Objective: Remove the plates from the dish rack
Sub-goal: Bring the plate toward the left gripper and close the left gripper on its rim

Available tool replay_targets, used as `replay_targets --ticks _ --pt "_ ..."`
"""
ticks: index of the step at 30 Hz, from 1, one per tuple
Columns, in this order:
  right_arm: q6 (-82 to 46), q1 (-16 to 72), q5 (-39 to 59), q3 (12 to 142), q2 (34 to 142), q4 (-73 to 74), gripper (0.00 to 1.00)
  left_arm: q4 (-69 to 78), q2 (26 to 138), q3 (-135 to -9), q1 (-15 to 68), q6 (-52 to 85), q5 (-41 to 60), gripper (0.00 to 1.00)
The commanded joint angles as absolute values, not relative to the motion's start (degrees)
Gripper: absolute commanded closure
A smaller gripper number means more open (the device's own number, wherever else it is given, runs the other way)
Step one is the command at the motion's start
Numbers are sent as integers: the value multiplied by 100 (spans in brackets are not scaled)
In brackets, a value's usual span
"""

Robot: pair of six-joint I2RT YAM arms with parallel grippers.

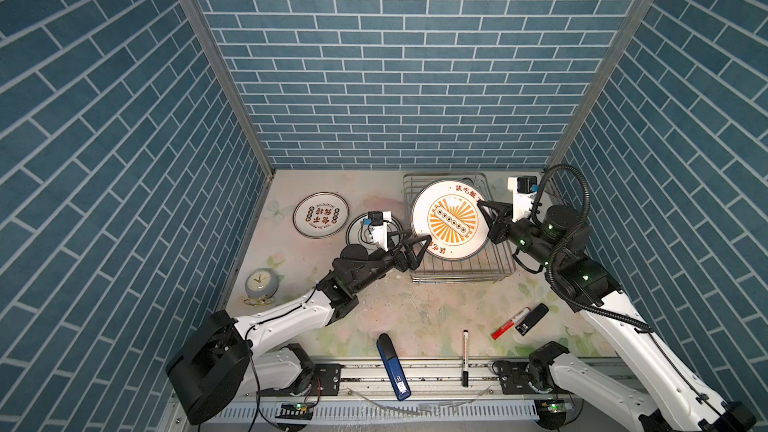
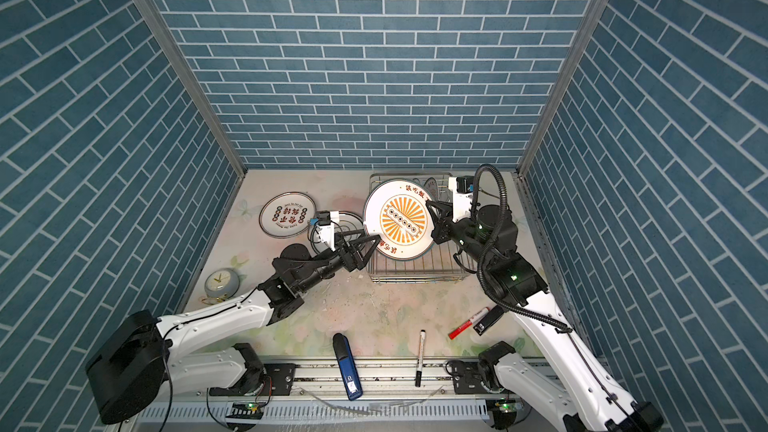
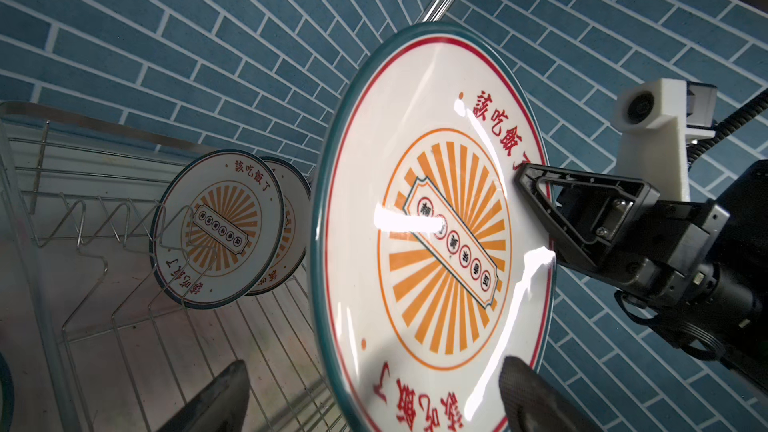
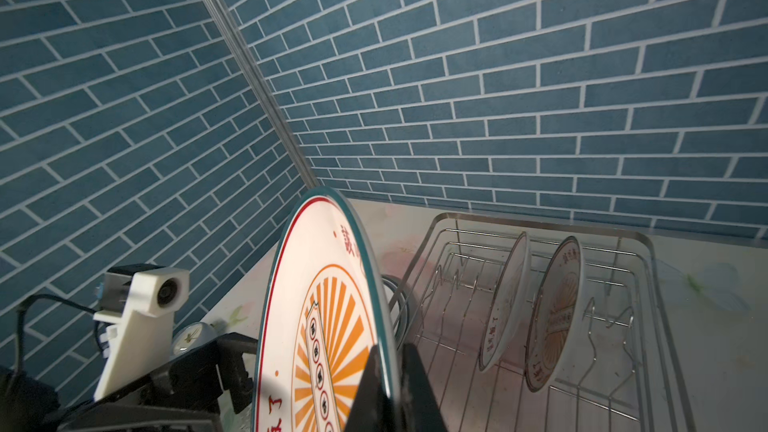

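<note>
A: Where is the large sunburst plate (image 1: 451,220)?

B: On edge and tilted above the dish rack (image 1: 461,277), clear of the prongs. The right gripper (image 4: 392,371) is clamped on the plate's rim over the rack's right side. The left gripper (image 3: 374,398) has its jaws wide apart, one finger on each side of the opposite rim, and is not pinching it.

A: How will the plate handle?

B: Probably stiff, glazed and slick, since glare streaks its face, and it would likely break if it dropped onto the wires. It is wide, so an edge hold leaves most of the weight hanging out and it may want to swing. The rim is the only part thin enough to pinch. A deep bite past the green band looks safest.

A: What is the count?

B: Five plates.
- One is held.
- The front small plate (image 3: 218,228) and the rear small plate (image 3: 295,209) stand upright in the prongs at the rack's back.
- The red-character plate (image 1: 321,214) lies flat on the bench (image 1: 415,305), left of the rack.
- What appears to be another plate (image 1: 354,238) lies just left of the rack, mostly hidden under the left arm.

There is one rack and two grippers.
</note>
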State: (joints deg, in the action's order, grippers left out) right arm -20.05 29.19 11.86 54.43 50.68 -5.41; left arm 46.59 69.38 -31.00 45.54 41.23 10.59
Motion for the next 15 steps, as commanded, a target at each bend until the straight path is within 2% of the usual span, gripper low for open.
replay_targets --ticks 1,4,11,13,15 --pt "-2416 2878 1704 5353 4880 151 100 4950 6995 -3050 4597 4235 975 18" --pt "-2350 2881 1474 5292 4811 141 100 5027 7056 -3056 4597 4323 978 38" --pt "-2132 2881 943 5092 4710 178 100 4870 7316 -3263 4606 4400 1006 62" --pt "-2071 2876 877 5089 4762 183 100 4869 7391 -3324 4605 4422 1040 75" --pt "-2019 2880 820 5065 4798 246 100 4816 7439 -3370 4605 4435 1041 82"
